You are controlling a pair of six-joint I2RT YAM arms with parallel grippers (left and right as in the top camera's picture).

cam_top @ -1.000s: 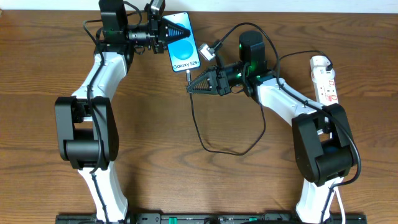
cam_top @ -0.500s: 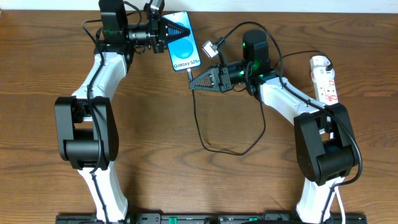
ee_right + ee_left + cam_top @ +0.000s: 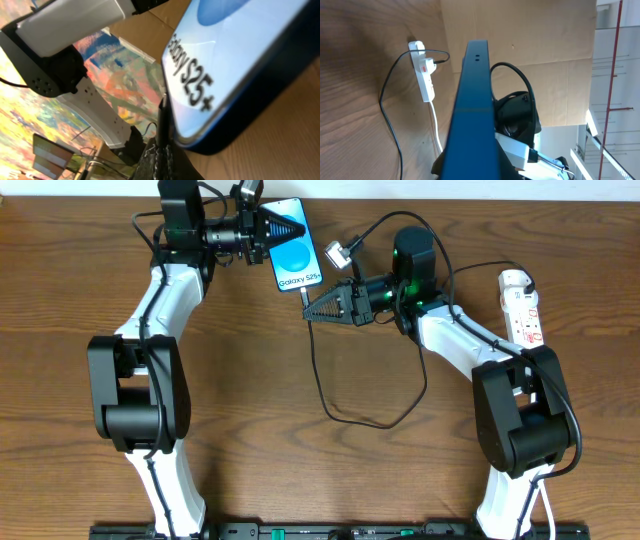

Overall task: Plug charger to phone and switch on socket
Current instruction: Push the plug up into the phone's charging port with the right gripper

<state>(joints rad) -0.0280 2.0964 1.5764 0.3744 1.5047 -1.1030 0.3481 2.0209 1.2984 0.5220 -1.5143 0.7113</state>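
Note:
The phone (image 3: 300, 252), blue screen with "Galaxy S25+" text, is held off the table at the back by my left gripper (image 3: 272, 230), which is shut on its upper edge. In the left wrist view the phone (image 3: 470, 100) shows edge-on between the fingers (image 3: 470, 172). My right gripper (image 3: 310, 311) is shut on the charger cable (image 3: 325, 395) just below the phone's bottom edge. In the right wrist view the plug tip (image 3: 163, 107) rises from the fingers (image 3: 160, 160) right beside the phone's (image 3: 235, 60) bottom edge; whether it is in the port I cannot tell. The socket (image 3: 523, 305) lies at the far right.
The black cable loops over the table's middle and runs back to the socket, which also shows in the left wrist view (image 3: 422, 70). The socket's white cord (image 3: 436, 127) trails toward the front. The table's back edge is close behind the phone.
My right gripper has moved a little up and toward the back with the cable, closer to the phone's bottom edge. The left gripper and phone have barely moved.

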